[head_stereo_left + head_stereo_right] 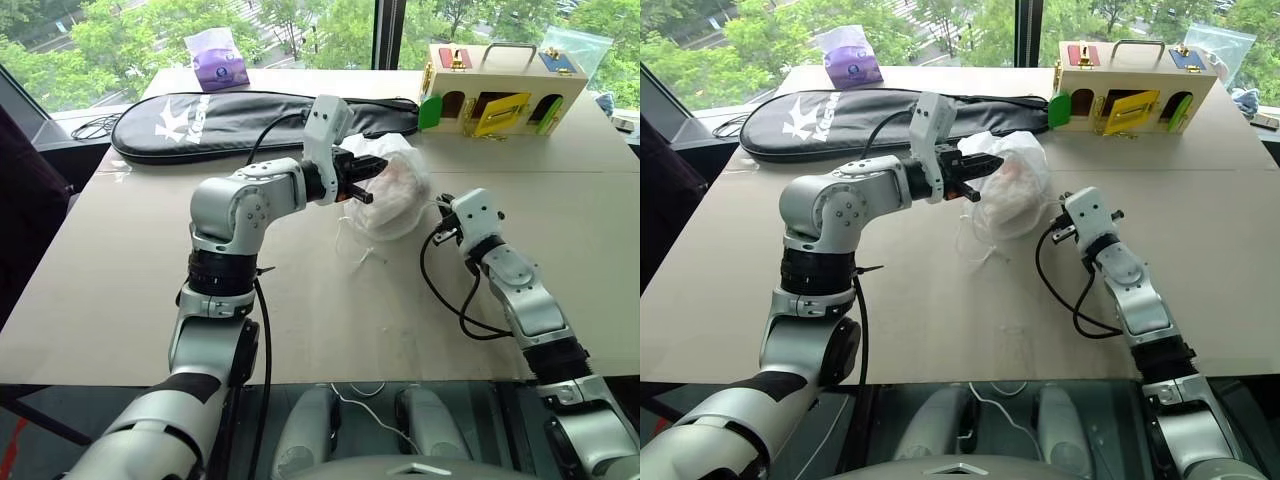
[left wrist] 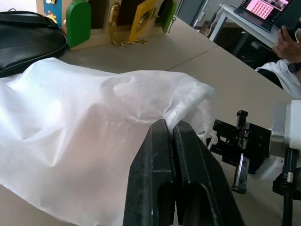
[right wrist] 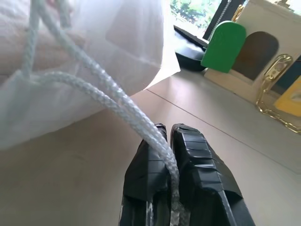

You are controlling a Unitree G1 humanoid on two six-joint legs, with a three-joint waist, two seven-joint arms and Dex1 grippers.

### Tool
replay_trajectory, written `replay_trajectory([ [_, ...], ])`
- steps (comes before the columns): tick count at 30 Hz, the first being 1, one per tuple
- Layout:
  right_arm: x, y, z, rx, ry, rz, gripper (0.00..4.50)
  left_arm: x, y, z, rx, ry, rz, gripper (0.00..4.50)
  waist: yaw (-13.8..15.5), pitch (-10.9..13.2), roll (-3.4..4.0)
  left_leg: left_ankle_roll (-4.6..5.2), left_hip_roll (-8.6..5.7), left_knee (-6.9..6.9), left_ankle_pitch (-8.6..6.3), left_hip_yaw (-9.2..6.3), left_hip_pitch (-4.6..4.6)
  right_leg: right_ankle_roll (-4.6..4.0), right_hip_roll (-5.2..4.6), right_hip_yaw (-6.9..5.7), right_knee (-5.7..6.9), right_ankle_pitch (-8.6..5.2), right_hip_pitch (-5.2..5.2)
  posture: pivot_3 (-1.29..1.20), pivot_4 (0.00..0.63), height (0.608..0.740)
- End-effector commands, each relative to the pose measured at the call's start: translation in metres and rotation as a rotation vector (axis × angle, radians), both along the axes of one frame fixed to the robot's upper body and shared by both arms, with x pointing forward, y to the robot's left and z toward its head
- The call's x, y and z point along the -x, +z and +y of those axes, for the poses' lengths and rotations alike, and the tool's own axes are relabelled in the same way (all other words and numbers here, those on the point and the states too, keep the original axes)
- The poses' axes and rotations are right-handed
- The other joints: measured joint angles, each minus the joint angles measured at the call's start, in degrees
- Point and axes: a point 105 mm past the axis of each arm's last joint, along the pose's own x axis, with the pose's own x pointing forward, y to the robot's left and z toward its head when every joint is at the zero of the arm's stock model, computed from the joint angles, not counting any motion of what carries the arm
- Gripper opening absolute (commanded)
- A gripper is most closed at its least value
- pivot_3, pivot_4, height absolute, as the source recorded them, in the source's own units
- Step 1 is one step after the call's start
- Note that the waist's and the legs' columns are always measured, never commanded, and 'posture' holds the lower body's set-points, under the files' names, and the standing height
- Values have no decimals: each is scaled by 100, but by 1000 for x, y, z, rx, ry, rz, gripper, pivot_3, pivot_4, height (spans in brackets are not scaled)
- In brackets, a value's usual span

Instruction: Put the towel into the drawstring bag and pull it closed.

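The drawstring bag (image 1: 400,200), thin white crinkly fabric, lies on the table between my two arms. The towel (image 1: 1015,182) shows through it as a faint pink mass inside. My left gripper (image 1: 366,192) is shut on a fold of the bag's fabric near its mouth; the left wrist view shows the black fingers (image 2: 155,141) pressed together on the cloth. My right gripper (image 1: 446,208) sits low, just right of the bag, shut on a white cord (image 3: 110,99) that runs from the bag down between its fingertips (image 3: 153,141).
A long black racket case (image 1: 230,120) lies behind the bag. A wooden latch box (image 1: 500,95) stands at the back right and a purple tissue pack (image 1: 218,62) at the back. A person's hand (image 2: 288,44) shows beyond the table.
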Motion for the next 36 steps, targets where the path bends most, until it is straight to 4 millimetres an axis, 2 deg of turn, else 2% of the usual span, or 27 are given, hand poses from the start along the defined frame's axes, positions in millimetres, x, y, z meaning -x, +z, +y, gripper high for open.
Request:
replay_trajectory([
  [1,6,19,-6,-5,-21,-60,71,2,10,-2,21,-17,-45,0,7,0,0,0,0,0,0,0,2,0,0,-1,1,0,1,0,150,740],
  [5,6,24,-14,-14,-56,-48,71,13,21,-7,179,-157,-7,0,14,0,0,0,-2,1,0,1,1,0,0,0,2,0,1,0,150,740],
  [6,5,26,-15,-15,-62,-47,71,18,21,-7,169,-195,-12,0,12,0,0,0,-2,2,0,1,1,0,-1,-1,2,0,1,0,150,740],
  [7,5,27,-15,-14,-64,-46,19,22,19,-6,126,-223,-47,269,11,0,0,0,-2,2,0,0,0,0,-1,-1,1,0,1,0,150,740],
  [9,5,29,-15,-12,-66,-41,0,20,20,1,106,-175,-100,810,-12,-1,2,0,-2,-1,1,2,3,0,0,1,1,0,1,0,150,740],
  [11,5,28,-17,-15,-75,-31,0,16,30,16,178,-114,-113,1752,-2,-1,2,-1,1,-3,1,2,6,-1,1,2,2,0,1,0,150,740],
  [13,5,27,-19,-18,-91,-22,0,21,38,34,225,-104,-132,1752,-16,-1,2,-1,2,-3,1,2,6,-1,1,2,3,0,1,0,150,740],
  [15,5,25,-22,-27,-107,-11,0,27,35,54,220,-87,-126,1752,-33,-1,2,-1,3,-3,1,3,7,-1,1,4,4,0,0,0,150,740],
  [18,5,24,-24,-30,-115,-4,0,35,12,73,107,-71,-102,1752,-53,-2,3,-1,3,-7,1,4,12,-1,1,6,5,-1,1,0,150,740],
  [20,4,24,-25,-32,-118,-1,0,43,-19,82,-19,-80,-57,1752,-46,-2,3,-1,2,-7,1,5,13,-1,0,6,3,-1,3,0,150,740],
  [21,3,24,-26,-32,-118,0,0,49,-44,86,-111,-86,-16,1752,-8,-1,2,0,2,-8,0,5,14,-2,0,6,3,-1,4,0,150,740],
  [22,3,24,-26,-32,-116,1,0,58,-67,86,-176,-116,21,1752,44,1,-2,0,0,-7,0,4,13,-2,-1,4,4,-1,4,0,150,740],
  [23,2,24,-25,-32,-115,1,0,65,-81,85,-209,-139,42,1752,-15,-15,19,0,0,-1,0,-7,5,-2,-2,-6,2,0,5,0,150,740],
  [24,2,25,-25,-32,-113,2,0,69,-91,78,-196,-152,62,1752,-8,-14,25,1,-4,-24,-1,33,40,-4,-7,35,-3,0,17,0,150,740],
  [30,2,25,-21,-31,-104,2,0,79,-118,54,-165,-200,73,1752,28,-4,5,15,2,-20,-9,6,24,-7,-4,9,7,0,7,0,150,740],
  [36,4,24,-21,-33,-104,6,0,75,-125,46,-177,-204,37,1752,12,-5,6,16,2,-20,-10,14,28,-7,-3,15,8,0,7,0,150,740],
])
